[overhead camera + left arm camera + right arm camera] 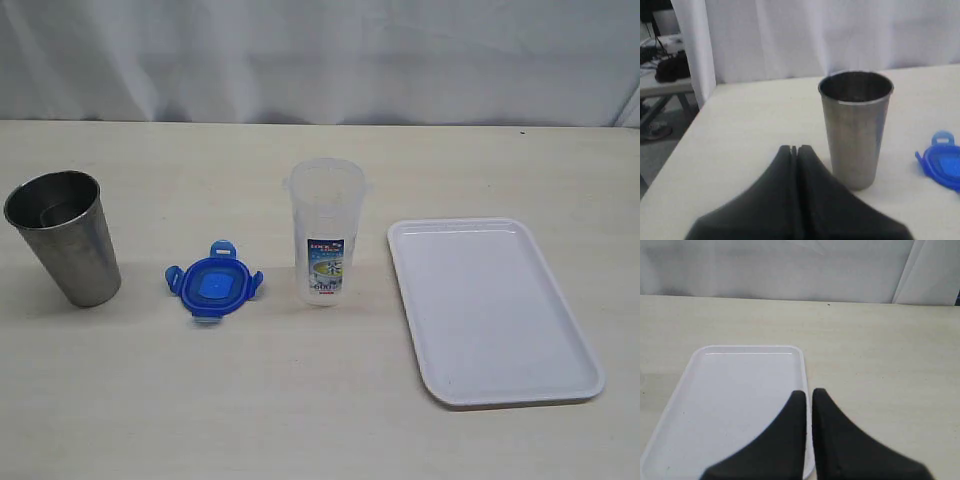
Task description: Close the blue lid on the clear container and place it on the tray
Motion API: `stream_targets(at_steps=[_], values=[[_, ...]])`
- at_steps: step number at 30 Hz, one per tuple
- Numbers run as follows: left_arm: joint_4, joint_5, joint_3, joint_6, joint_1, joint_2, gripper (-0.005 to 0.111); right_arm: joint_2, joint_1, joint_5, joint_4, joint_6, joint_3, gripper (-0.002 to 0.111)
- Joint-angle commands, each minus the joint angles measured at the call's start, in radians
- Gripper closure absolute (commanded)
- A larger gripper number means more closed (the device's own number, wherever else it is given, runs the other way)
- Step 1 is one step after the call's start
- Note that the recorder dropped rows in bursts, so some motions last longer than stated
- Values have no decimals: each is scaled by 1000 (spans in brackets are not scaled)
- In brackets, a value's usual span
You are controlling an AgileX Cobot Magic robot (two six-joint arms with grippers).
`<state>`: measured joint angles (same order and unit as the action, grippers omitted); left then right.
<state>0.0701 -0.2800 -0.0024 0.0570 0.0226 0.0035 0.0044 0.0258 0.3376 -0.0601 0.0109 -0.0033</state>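
Awaiting the first step; nothing is grasped. Lid (213, 280) lies on the bench (300, 400) between cup (65, 235) and container (327, 232), which stands uncapped beside the tray (495, 310). Left pincer (794, 148) and right pincer (809, 392) are closed, empty. Next move, judged: open one, grasp the lid.

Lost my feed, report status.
Left gripper, right gripper shut, empty. Blue lid off, beside upright clear container. Tray bare. Steel cup left of lid, not blocking.

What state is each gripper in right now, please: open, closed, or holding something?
Left gripper: closed, holding nothing.
Right gripper: closed, holding nothing.
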Motion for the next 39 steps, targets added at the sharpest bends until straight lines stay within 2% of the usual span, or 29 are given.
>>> stream_targets(at_steps=[1,9,14,19,24,26,28,31,32,34,35,39], values=[[5,178,2,-1,0,-3,107,-4,6,2,2,-4,3,104],[5,384,2,-1,0,-3,107,-4,6,2,2,-4,3,104],[5,565,2,-10,0,-3,107,-4,6,2,2,-4,3,104],[7,730,2,-284,0,-3,107,-4,6,2,2,-4,3,104],[24,817,1,-327,0,5,105,-4,6,2,2,-4,3,104],[26,814,-13,-327,0,41,96,-4,6,2,2,-4,3,104],[26,817,-21,-332,0,78,80,-4,6,2,2,-4,3,104],[26,842,-23,-361,0,143,40,-4,6,2,2,-4,3,104],[27,863,-23,-361,0,172,24,-4,6,2,2,-4,3,104],[30,894,-23,-361,0,211,5,-4,6,2,2,-4,3,104],[52,907,-23,-371,0,241,2,-4,6,2,2,-4,3,104],[168,960,-23,-401,0,343,2,-4,6,2,2,-4,3,104]])
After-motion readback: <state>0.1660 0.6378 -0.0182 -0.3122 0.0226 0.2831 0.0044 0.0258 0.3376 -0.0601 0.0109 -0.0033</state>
